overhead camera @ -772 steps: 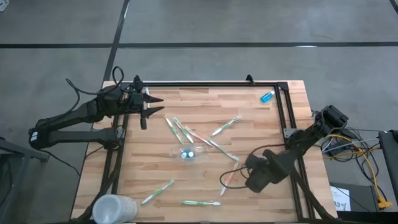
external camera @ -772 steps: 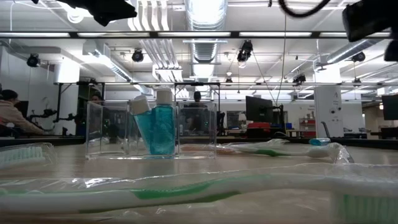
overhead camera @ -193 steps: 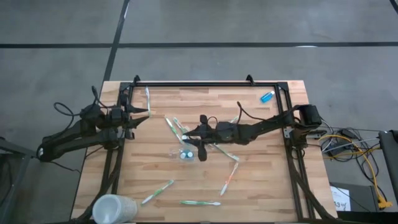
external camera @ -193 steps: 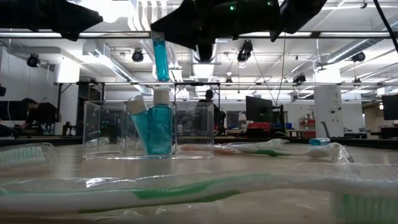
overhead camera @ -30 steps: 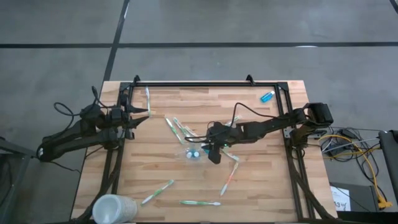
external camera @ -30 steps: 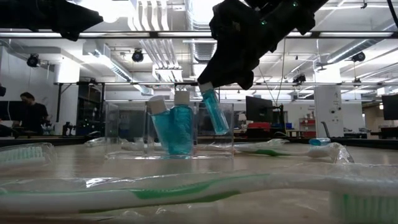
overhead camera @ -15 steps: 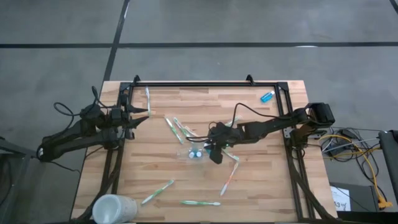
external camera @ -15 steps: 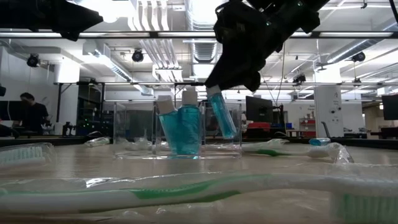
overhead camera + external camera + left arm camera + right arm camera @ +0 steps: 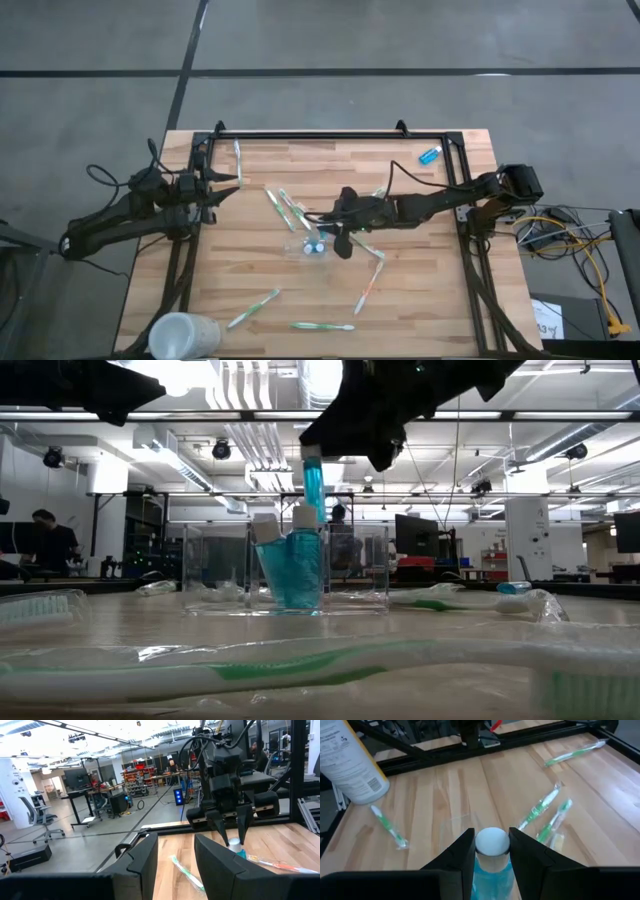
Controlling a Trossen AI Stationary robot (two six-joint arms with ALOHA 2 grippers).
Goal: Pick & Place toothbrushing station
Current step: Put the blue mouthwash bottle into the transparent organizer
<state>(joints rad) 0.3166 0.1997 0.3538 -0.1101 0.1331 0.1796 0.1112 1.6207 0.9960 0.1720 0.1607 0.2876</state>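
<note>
Now the right gripper hangs over the middle of the table, clamped on the white-capped top of a small blue tube, and that tube stands upright, long axis vertical, cap up. Its lower end dips toward the toothbrushing station, the clear holder sitting mid-table with two more blue tubes leaning inside. Half a second ago the held tube was tilted at the holder's right end; it now rides higher and straight, further left over the two stored tubes. Out at the left edge, the left gripper waits with its fingers parted on nothing. Across the pale wooden table green toothbrushes lie scattered, one more blue tube rests at the far right corner, and a frosted white cup stands near left. Behind, a workshop with ceiling lights and desks.
</note>
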